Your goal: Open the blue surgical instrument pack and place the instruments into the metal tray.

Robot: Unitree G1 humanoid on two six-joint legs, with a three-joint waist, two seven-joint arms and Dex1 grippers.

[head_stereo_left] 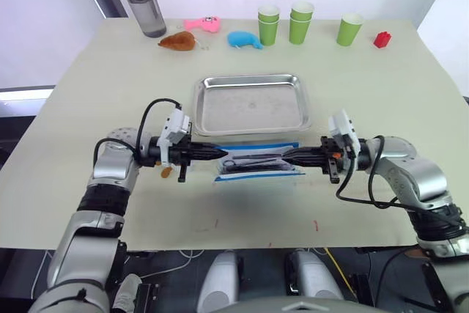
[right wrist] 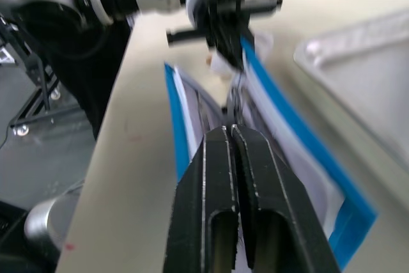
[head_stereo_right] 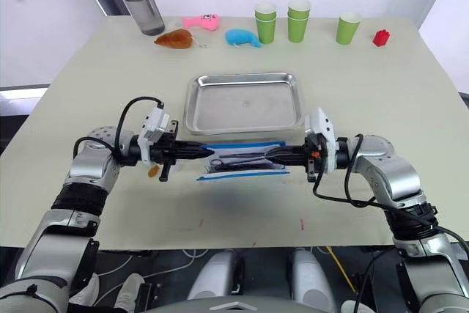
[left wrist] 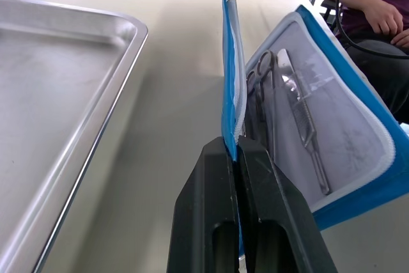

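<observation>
The blue surgical instrument pack (head_stereo_left: 258, 169) lies half open on the table, just in front of the metal tray (head_stereo_left: 199, 108), whose bottom is bare. Its near leaf is tilted up and shows the grey lining, with the instruments (left wrist: 300, 107), ring-handled scissors and a slim tool, in clear pockets. The far leaf stands upright. My left gripper (head_stereo_left: 223, 153) is shut on that upright leaf's edge at the pack's left end. My right gripper (head_stereo_left: 286, 157) is shut at the pack's right end, with its tips (right wrist: 229, 131) between the two leaves.
Along the table's far edge stand a grey bottle (head_stereo_left: 143, 1), a brown plush (head_stereo_left: 178, 41), a pink toy (head_stereo_left: 204, 25), a blue toy (head_stereo_left: 244, 39), green cups (head_stereo_left: 300, 22) and a red block (head_stereo_left: 382, 39). A person's hand (left wrist: 377, 14) is by the table's near edge.
</observation>
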